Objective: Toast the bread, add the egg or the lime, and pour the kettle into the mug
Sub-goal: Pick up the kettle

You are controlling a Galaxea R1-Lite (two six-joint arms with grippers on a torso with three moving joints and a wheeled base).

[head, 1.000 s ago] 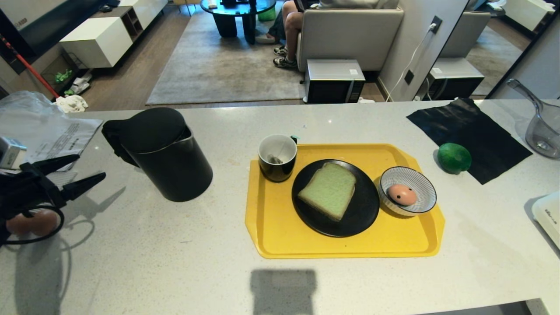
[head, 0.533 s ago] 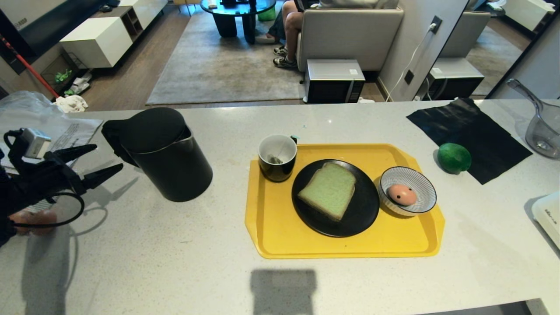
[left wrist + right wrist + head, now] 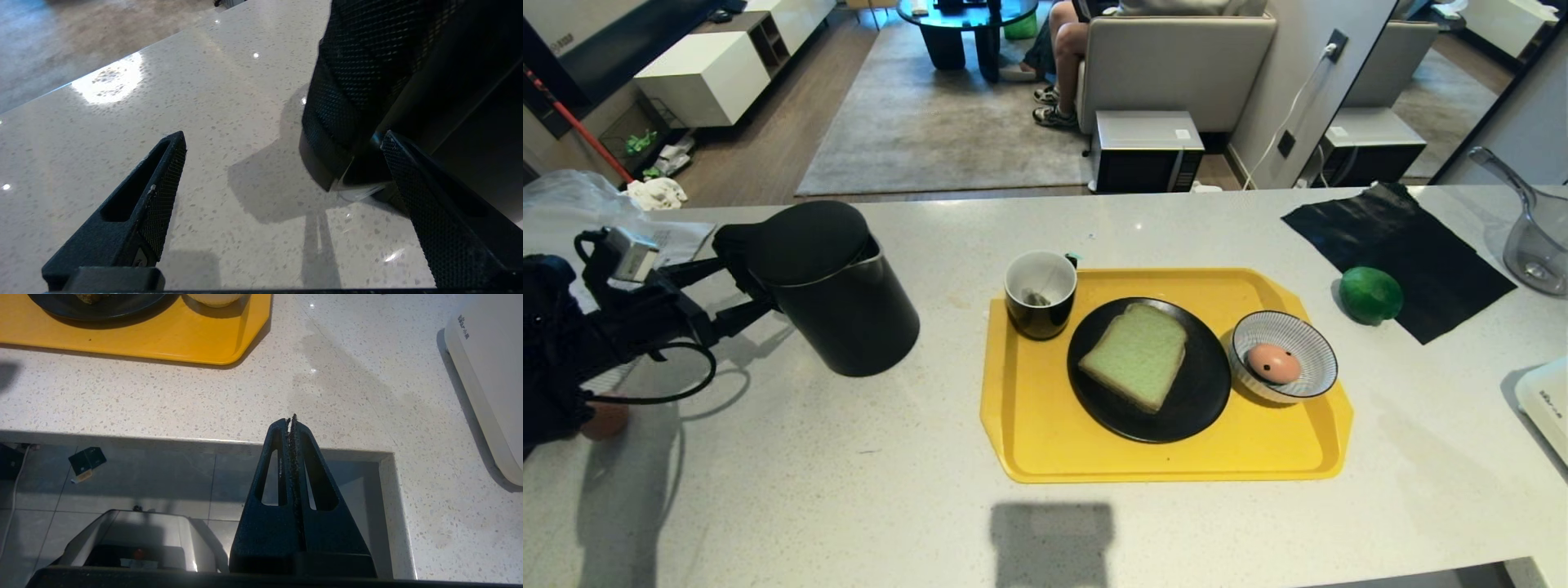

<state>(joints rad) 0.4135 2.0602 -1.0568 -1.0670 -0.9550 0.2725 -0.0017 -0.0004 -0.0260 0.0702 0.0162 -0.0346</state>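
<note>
The black kettle (image 3: 837, 294) stands on the counter left of the yellow tray (image 3: 1029, 441). My left gripper (image 3: 742, 286) is open at the kettle's handle (image 3: 347, 102); the handle lies partly between the fingers, close to one fingertip (image 3: 392, 143). On the tray are the black mug (image 3: 1041, 294) with a tea bag inside, the green bread (image 3: 1135, 355) on a black plate (image 3: 1201, 400), and the spotted egg (image 3: 1272, 363) in a striped bowl (image 3: 1319, 359). The lime (image 3: 1370, 294) sits right of the tray. My right gripper (image 3: 292, 418) is shut and empty, parked below the counter's front edge.
A black cloth (image 3: 1405, 245) and a clear jug (image 3: 1539, 245) are at the far right, with a white appliance (image 3: 1547, 400) nearer. A brown egg (image 3: 605, 420) and a plastic bag with paper (image 3: 572, 212) lie at the left. A person sits beyond the counter (image 3: 1062, 49).
My left gripper has moved right and away from me, from the counter's left edge up to the kettle's handle, staying open. Nothing else has moved.
</note>
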